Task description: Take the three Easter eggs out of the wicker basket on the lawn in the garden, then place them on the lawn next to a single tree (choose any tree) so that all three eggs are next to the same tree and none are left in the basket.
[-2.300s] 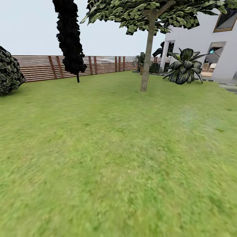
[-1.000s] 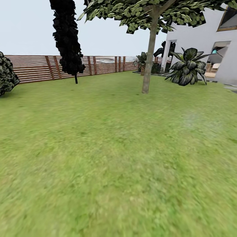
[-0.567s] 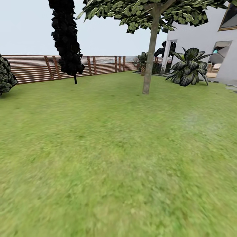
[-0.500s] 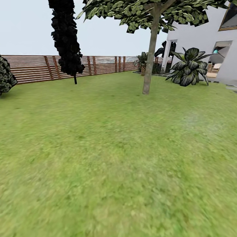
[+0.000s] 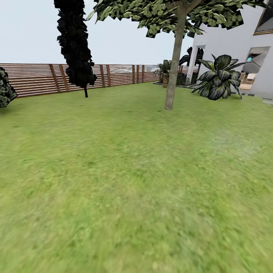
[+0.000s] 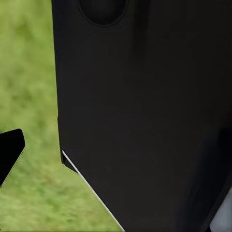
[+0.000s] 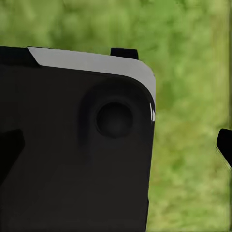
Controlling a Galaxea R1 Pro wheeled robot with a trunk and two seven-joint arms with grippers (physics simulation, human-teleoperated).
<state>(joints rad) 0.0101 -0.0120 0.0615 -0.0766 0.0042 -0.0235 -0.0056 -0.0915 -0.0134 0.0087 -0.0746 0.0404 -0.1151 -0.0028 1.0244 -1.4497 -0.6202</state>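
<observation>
Whole head view has shifted vs 2.3 s ago: tree sits slightly right and lower in frame, bush slides toward the left edge, so it's the camera moving, not the scene. Jaws: can't tell state on either side. Left wrist view shows a black robot body panel (image 6: 145,111) against grass, right wrist view a black panel with grey edge (image 7: 77,145). Lawn (image 5: 129,182) covers lower frame, blurred near bottom. Tree (image 5: 173,72) upper centre-right, trunk base on grass. Dark cypress (image 5: 74,45) upper left, before wooden fence (image 5: 38,77). Bush (image 5: 4,91) at left edge. White house (image 5: 235,41) and palm (image 5: 220,77) upper right.
</observation>
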